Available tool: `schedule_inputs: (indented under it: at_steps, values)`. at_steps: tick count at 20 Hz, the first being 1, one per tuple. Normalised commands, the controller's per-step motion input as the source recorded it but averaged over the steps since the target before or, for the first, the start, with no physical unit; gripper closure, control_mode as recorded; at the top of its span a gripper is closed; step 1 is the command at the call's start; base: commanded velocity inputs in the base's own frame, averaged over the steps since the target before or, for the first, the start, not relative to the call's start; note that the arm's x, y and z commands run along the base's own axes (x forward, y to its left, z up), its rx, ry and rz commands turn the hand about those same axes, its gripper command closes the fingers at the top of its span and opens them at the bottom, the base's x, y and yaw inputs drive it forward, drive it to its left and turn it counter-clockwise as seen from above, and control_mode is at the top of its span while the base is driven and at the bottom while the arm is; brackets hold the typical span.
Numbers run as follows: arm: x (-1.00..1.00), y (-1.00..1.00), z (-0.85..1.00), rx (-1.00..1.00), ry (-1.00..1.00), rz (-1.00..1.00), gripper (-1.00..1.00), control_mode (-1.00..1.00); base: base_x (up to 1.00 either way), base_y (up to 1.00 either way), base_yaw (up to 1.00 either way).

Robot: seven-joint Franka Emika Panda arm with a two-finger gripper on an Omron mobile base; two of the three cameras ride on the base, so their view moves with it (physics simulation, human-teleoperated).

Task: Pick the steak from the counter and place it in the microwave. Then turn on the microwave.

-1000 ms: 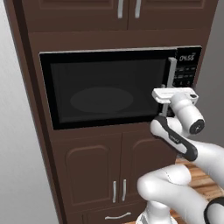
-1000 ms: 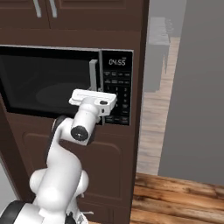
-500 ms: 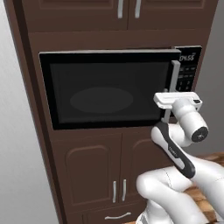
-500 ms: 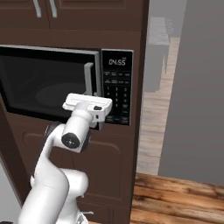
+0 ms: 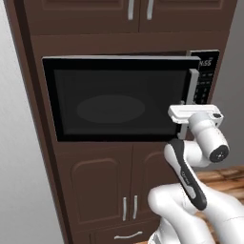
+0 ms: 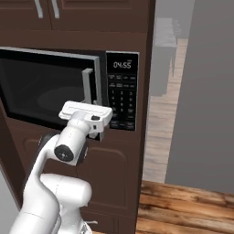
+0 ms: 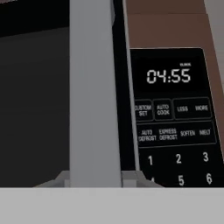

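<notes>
The light is even and soft in all three views, with no visible lamp and no hard-edged shadows. The microwave [image 5: 119, 104] has a dark glass door that carries only a faint, dull oval sheen at its middle, with no sharp glare. The brown cabinet fronts [image 5: 100, 190] read as dim and flat, shaded slightly darker in their recessed panels. The white arm [image 6: 68, 146] is the brightest surface, smoothly shaded with soft grey on its underside. The wooden floor [image 6: 183, 205] looks moderately lit. Both base views are slightly soft and low in detail. In the hand view the display digits [image 7: 168, 76] and keypad labels are legible but a little blurred; the door handle [image 7: 94, 92] is a flat grey. Straight edges stay straight out to the frame borders.
</notes>
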Motion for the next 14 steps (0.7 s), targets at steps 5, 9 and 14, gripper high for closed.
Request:
schedule_inputs:
  at_steps: [5,9,14]
  values:
    - [-0.30,0.05,0.00,0.00,0.00,0.00,1.00,-1.00,0.00,0.00,0.00]
    - [-0.27,0.05,0.00,0.00,0.00,0.00,1.00,-1.00,0.00,0.00,0.00]
    - [-0.35,0.06,0.00,0.00,0.00,0.00,1.00,-1.00,0.00,0.00,0.00]
